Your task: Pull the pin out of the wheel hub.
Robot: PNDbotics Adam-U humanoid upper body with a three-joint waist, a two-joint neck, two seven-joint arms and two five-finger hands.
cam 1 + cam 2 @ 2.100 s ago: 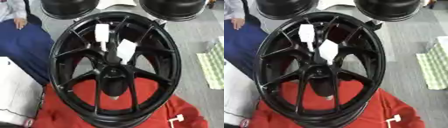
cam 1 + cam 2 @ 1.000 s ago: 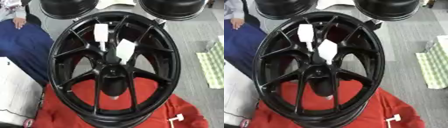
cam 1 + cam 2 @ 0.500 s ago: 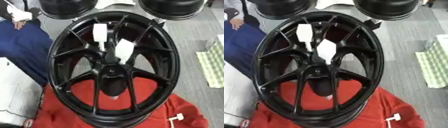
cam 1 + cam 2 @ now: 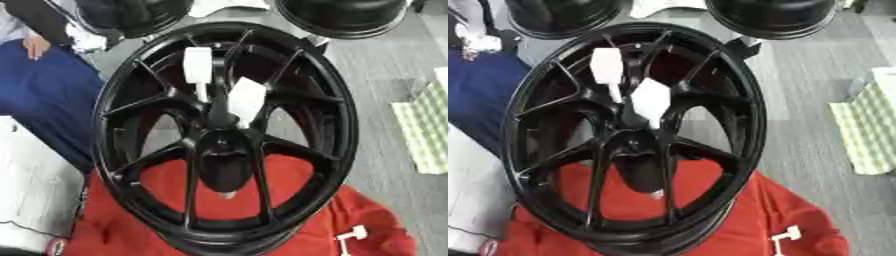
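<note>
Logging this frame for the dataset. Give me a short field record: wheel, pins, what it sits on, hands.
wheel: black wheel, spokes facing the camera, hub near the middle
pins: two white pins and standing up from the spokes just above the hub
underneath: red cloth
loose part: small white piece on the cloth, lower right
hands: left gripper in view, upper left

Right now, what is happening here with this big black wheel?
A black wheel hub lies flat on a red cloth. Two white pins with flat heads sit near its centre, side by side among the spokes. The left robot hand shows at the upper left of both views, but nothing is handling the pins at this moment. A third small white piece lies on the cloth, lower right. More black wheels stand behind, and a blue cloth lies to the left.
</note>
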